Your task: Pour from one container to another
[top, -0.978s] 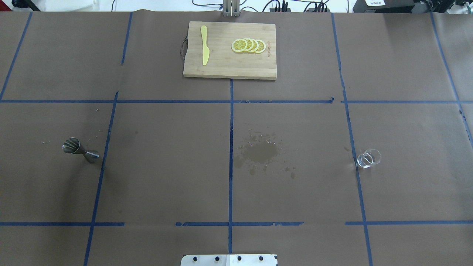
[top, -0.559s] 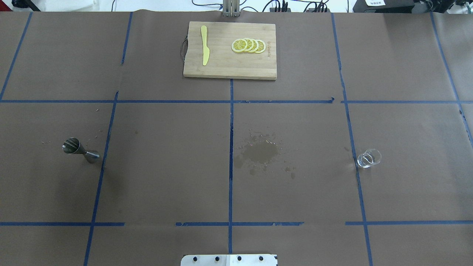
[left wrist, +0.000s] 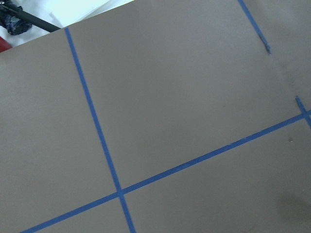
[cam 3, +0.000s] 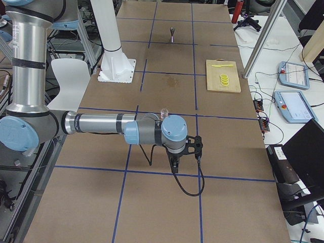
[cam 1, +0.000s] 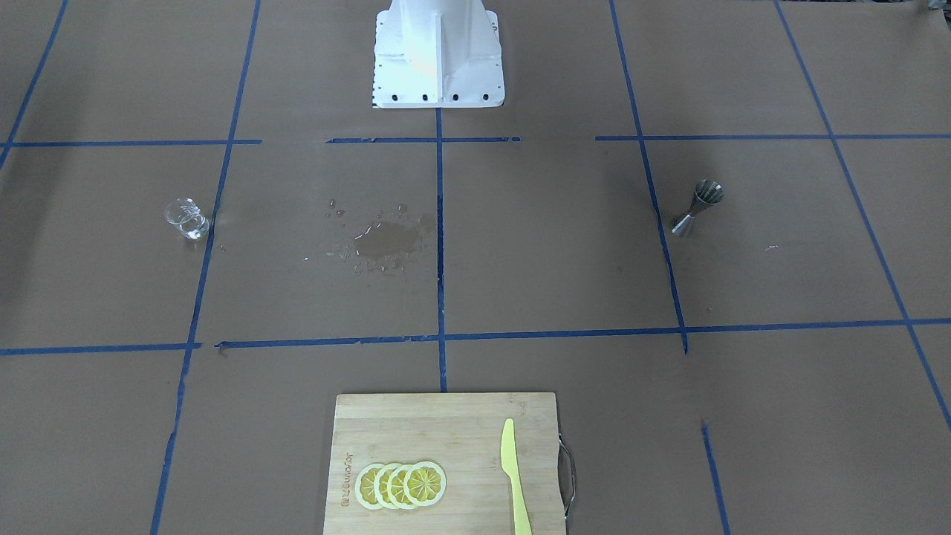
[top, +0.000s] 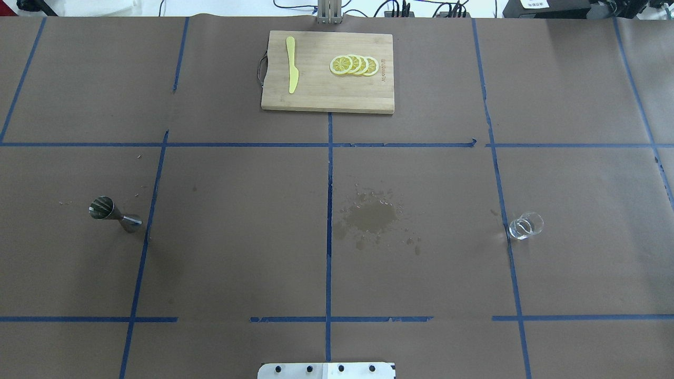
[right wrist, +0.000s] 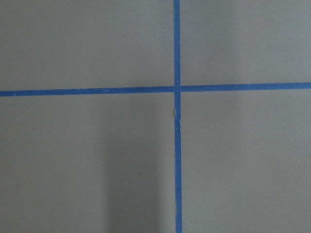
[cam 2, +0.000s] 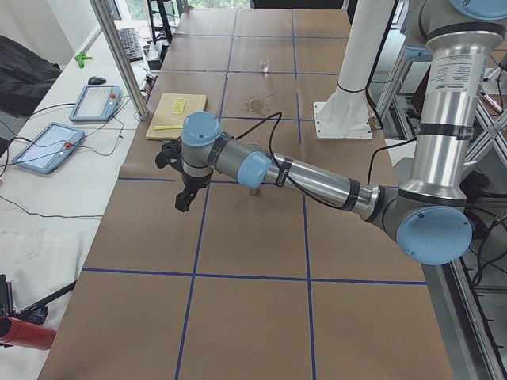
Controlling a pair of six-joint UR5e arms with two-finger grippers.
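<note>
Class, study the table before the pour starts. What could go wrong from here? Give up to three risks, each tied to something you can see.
1. The small clear glass cup and the silvery hourglass steel jigger stand at opposite sides of the table; a long carry may slosh.
2. The jigger's mouth is small and its waist narrow: a stream could miss, or a nudge tip it.

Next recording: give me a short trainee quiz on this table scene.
1. True or false: the cup stands on the board.
2. What lies on the table between the cup and the jigger? A) a wet patch B) a bowl C) a sponge
3. Fill in: the board holds ___ lemon slices.
Key: 1 false; 2 A; 3 four.
</note>
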